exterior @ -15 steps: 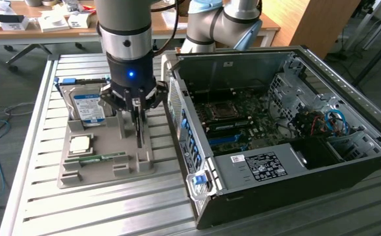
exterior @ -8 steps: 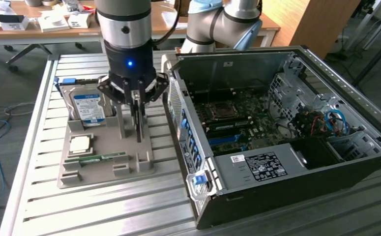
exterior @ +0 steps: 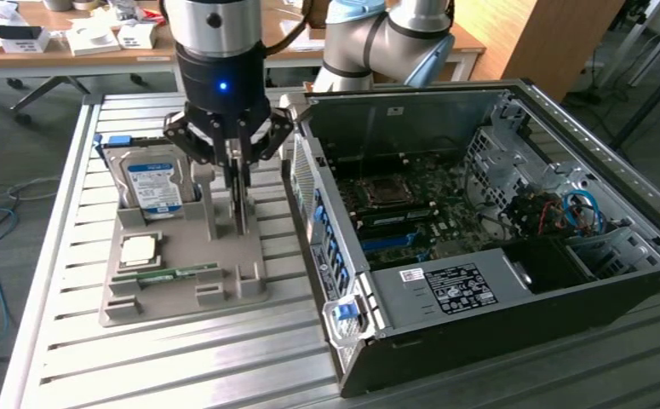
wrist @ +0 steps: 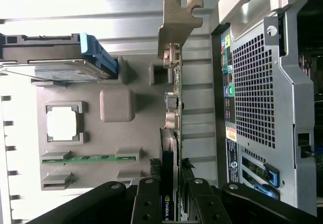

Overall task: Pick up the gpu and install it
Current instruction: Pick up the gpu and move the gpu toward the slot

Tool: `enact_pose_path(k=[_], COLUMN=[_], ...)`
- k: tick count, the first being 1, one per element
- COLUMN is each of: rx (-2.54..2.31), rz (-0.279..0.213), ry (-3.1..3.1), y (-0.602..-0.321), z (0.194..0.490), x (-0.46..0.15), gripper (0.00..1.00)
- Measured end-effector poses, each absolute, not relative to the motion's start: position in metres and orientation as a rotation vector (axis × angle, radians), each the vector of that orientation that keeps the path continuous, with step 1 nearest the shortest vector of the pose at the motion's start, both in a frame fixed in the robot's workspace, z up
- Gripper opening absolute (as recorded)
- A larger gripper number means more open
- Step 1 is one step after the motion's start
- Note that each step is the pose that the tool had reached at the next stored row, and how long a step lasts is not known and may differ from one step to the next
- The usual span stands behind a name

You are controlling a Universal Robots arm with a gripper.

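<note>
The gpu (exterior: 240,203) is a thin dark card standing on edge over the grey holder tray (exterior: 182,300), beside the open computer case (exterior: 478,256). My gripper (exterior: 238,181) hangs straight above it, fingers down on either side. In the wrist view the gpu (wrist: 173,98) runs edge-on from its metal end bracket (wrist: 177,24) back into my gripper (wrist: 170,205), and the black fingers (wrist: 146,204) hug both faces of the card. I cannot tell whether its lower edge still rests in the holder.
The tray also holds a blue-labelled hard drive (exterior: 153,183), a square processor (exterior: 139,249) and a green memory stick (exterior: 170,274). The case's motherboard (exterior: 404,209) lies exposed. Its perforated rear panel (wrist: 255,93) stands close beside the card. Everything rests on a slatted metal table (exterior: 136,366).
</note>
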State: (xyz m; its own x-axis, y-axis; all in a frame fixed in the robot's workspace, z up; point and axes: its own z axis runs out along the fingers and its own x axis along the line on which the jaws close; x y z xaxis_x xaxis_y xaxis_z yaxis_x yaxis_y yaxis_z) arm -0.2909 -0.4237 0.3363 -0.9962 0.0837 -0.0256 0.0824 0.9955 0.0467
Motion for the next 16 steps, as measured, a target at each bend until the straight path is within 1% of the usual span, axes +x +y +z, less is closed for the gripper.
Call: enact_pose_path(k=[16], rx=[0.130], rz=[0.077], ry=[3.111], y=[-0.424], z=[0.379], x=[-0.291], gripper=[0.26])
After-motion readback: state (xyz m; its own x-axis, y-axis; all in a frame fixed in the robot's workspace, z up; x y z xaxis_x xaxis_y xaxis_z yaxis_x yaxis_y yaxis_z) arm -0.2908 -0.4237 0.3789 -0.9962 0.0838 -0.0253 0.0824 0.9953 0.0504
